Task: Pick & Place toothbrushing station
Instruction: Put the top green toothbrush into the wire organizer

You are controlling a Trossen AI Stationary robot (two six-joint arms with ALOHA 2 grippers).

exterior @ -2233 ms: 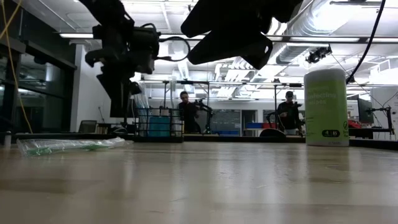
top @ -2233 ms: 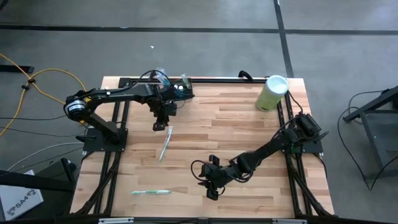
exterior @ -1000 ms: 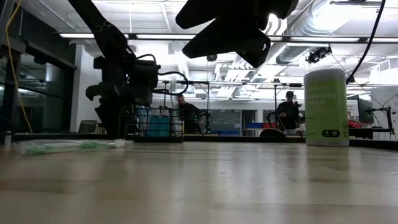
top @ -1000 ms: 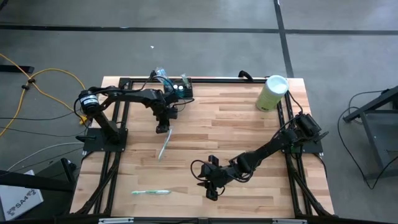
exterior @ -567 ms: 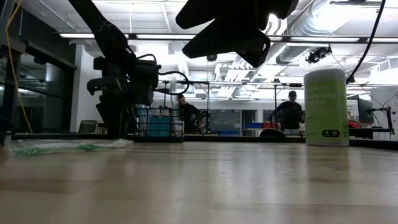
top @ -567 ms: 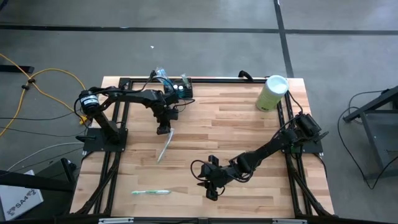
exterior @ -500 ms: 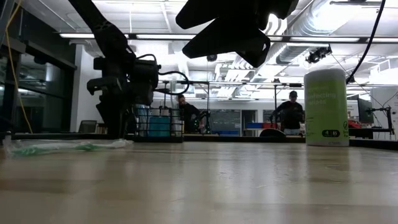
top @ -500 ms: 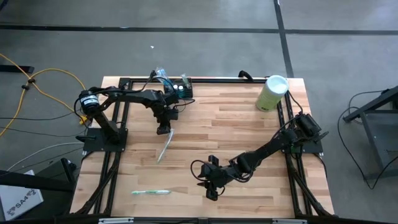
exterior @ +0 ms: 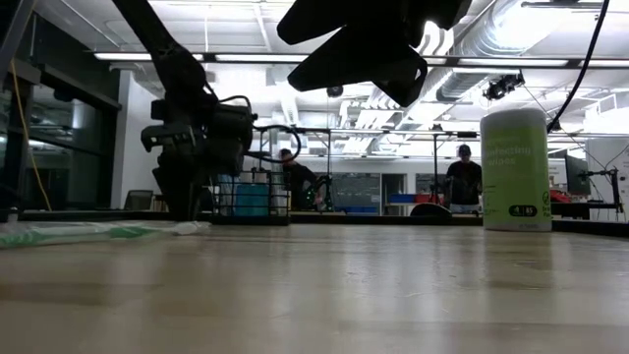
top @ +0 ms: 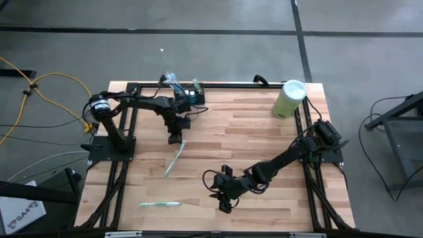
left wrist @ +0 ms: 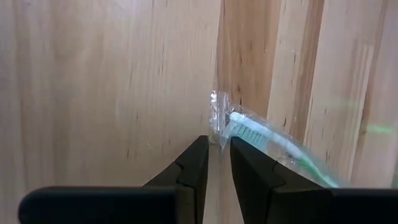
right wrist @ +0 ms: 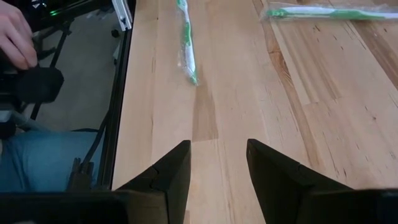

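Observation:
The toothbrushing station [top: 188, 94], a small black slotted holder, stands at the table's far edge and also shows in the low view [exterior: 252, 198]. A toothbrush in a clear wrapper [top: 173, 158] lies flat on the wood just in front of it. My left gripper [top: 175, 138] points steeply down at that toothbrush's far end, its fingers nearly together [left wrist: 218, 144]. A second green toothbrush [top: 160, 204] lies near the front edge. My right gripper [top: 223, 199] hovers open above the table's middle front, holding nothing [right wrist: 217, 155]. My left gripper has the clear wrapper's far end [left wrist: 215, 132] at its fingertips, just beyond the brush head [left wrist: 244, 129], coming slanting down from above. The wrapper seems pinched only at the tips; whether film alone is caught does not show. The toothbrush lies on the table.
A pale green cylinder with a white lid [top: 289, 98] stands at the far right corner. A black frame [top: 127, 125] runs along the table's sides. A person's hand [right wrist: 15, 37] and leg show beyond the front edge. Bare wood lies between the two arms.
My left gripper has sunk a good way, down to the wrapped toothbrush's far end and rolled a little. The toothbrush has slid a short way toward the near edge, and its near end has swung toward the table's left. My right arm has kept still.

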